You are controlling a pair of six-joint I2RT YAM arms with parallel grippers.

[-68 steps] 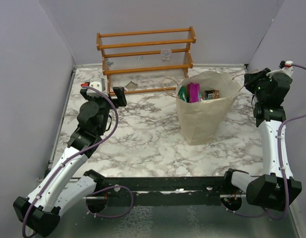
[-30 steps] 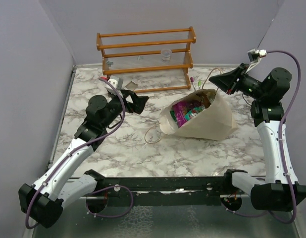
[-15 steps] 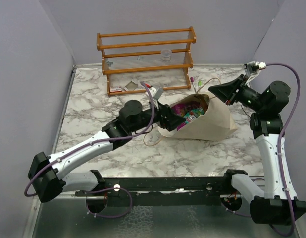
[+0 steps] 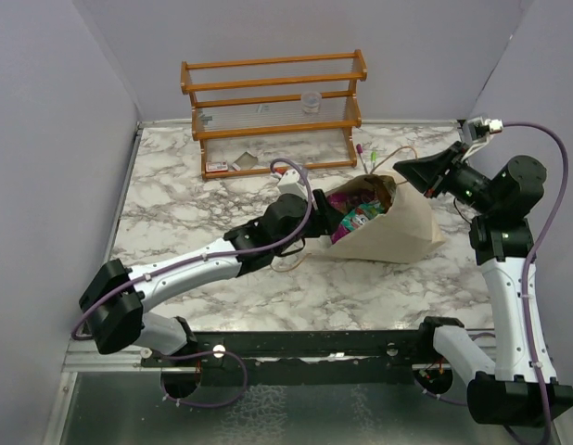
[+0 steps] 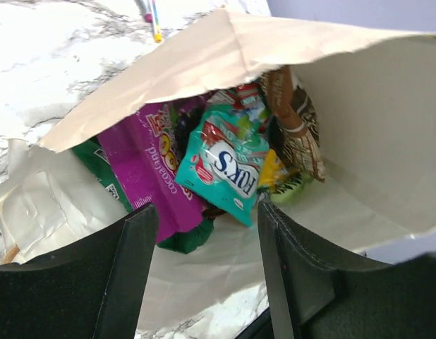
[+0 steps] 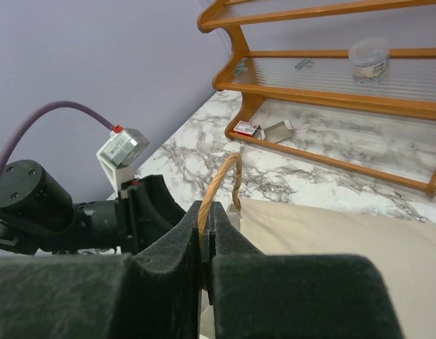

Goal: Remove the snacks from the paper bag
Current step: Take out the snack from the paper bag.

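Note:
The paper bag [image 4: 402, 232] lies on its side with its mouth to the left. My right gripper [image 4: 404, 173] is above the bag's upper edge, shut on its tan loop handle [image 6: 219, 183]. My left gripper [image 4: 311, 222] is open at the bag's mouth. In the left wrist view its fingers [image 5: 126, 268] frame the snacks inside the bag [image 5: 359, 141]: a purple packet [image 5: 151, 169], a teal packet [image 5: 228, 166], a dark green one [image 5: 98, 166] and a light green one [image 5: 288, 189]. None is held.
A wooden slatted rack [image 4: 273, 111] stands at the back with a small jar [image 4: 311, 100] on it. Small items [image 4: 233, 164] lie under it. Thin pens [image 4: 363, 153] lie behind the bag. The bag's other handle loop [image 4: 285, 258] rests on the marble table under my left arm.
The bag went from upright to lying on its side, my right gripper holding its handle. My left arm swung right and has reached the bag's mouth.

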